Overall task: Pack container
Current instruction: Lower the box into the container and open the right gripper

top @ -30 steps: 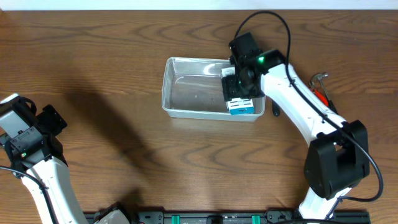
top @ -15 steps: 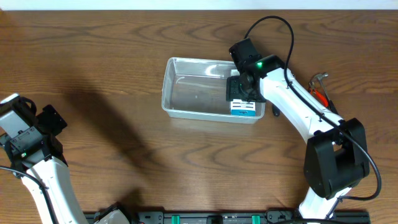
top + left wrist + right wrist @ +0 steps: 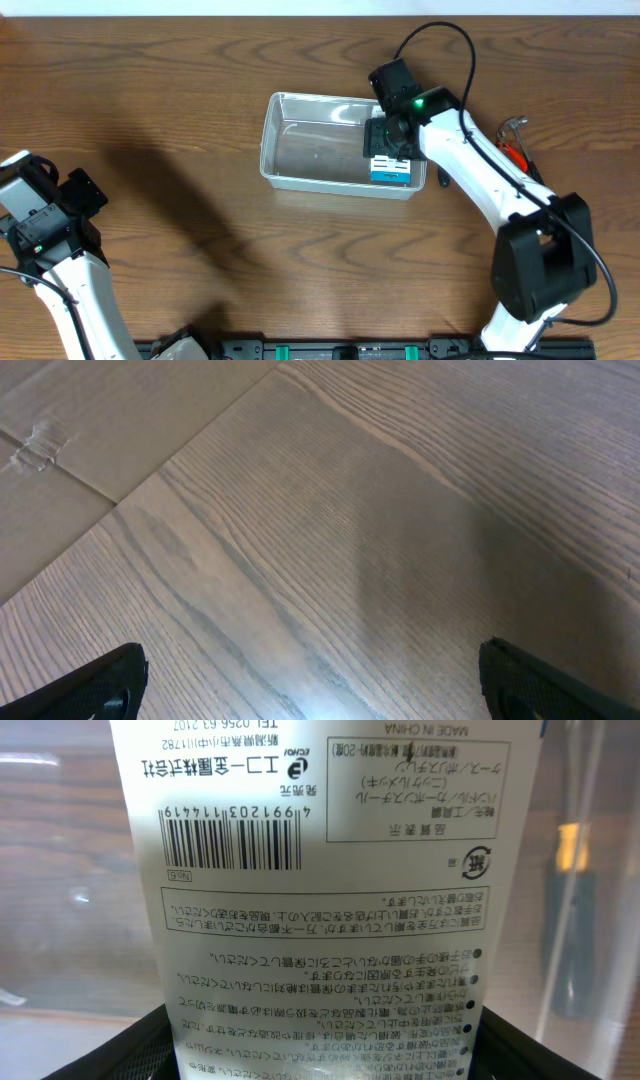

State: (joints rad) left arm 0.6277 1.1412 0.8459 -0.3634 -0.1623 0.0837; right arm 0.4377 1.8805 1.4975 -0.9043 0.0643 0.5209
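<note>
Container [image 3: 268, 140] sits just twelve o'clock of the table's [image 3: 150, 100] middle. We see the right gripper [image 3: 391, 152] down at its three o'clock end, jaws spread wide and clamped on the small white box [image 3: 391, 173] with blue print, inside the walls. Left gripper [image 3: 310, 678] hangs at eight o'clock, jaws wide apart, nothing between them.

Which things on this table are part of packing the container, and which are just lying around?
Part of the job: the clear container, the white box with blue print inside it, and the right gripper closed on that box.
Lying about: a red-handled tool on the table beyond the right arm, and the left gripper, open over bare wood.
</note>
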